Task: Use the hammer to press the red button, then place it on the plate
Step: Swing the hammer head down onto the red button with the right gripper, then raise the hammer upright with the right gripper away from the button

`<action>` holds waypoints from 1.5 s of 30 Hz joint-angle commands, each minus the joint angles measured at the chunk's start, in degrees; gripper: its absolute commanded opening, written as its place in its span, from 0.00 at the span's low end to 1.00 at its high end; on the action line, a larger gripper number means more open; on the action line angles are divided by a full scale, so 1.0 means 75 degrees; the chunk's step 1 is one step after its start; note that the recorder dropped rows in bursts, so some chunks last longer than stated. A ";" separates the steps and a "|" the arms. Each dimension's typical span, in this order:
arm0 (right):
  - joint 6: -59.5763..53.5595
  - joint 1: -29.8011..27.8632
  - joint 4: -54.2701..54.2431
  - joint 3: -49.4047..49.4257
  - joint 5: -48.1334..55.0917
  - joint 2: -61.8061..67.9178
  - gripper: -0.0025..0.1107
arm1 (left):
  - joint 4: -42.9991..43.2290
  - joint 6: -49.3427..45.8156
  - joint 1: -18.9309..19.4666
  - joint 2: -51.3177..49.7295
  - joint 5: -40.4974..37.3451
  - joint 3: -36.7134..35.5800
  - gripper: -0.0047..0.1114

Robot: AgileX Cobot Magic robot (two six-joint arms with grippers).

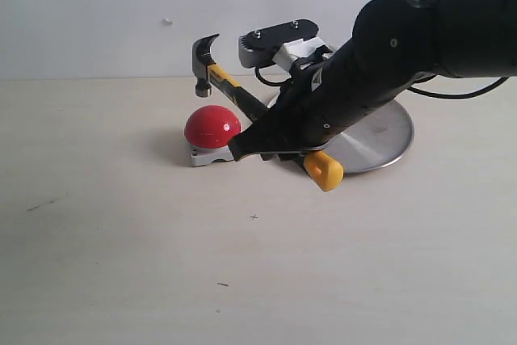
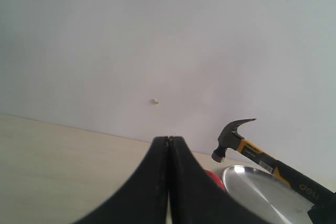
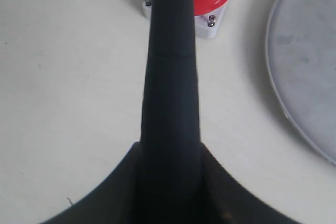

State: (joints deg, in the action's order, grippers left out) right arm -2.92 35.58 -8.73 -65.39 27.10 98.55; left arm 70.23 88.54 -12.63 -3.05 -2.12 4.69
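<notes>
Item 1. Right claw (image 1: 244,147): closed on the black handle of the hammer (image 1: 234,90), which is held tilted. The dark head is raised beyond the fingertips. The yellow end sticks out on the opposite side of the claw, low over the tabletop (image 1: 121,240).

Item 2. Red button (image 1: 212,127): set on its grey-white base on the tabletop, just beside the fingertips of the right claw. The hammer head is placed directly above the dome, with a narrow gap seen between them in the exterior view.

Item 3. Plate (image 1: 389,131): laid flat on the tabletop on the far side of the right claw from the button, partly hidden by the arm; no item is seen on it.

Item 4. Left claw (image 2: 168,145): fingers pressed together, nothing gripped. The hammer head and plate are seen well ahead of it.
</notes>
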 commanded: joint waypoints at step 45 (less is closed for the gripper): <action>0.0283 -0.0047 -0.0277 -0.0114 -0.2356 -0.0697 0.02 | 0.0004 -0.0006 0.0007 0.0042 -0.0027 -0.0021 0.04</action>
State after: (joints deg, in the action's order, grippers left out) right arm -0.76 35.62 -9.36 -67.82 18.50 98.11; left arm 70.23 88.54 -12.63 -3.05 -2.12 4.69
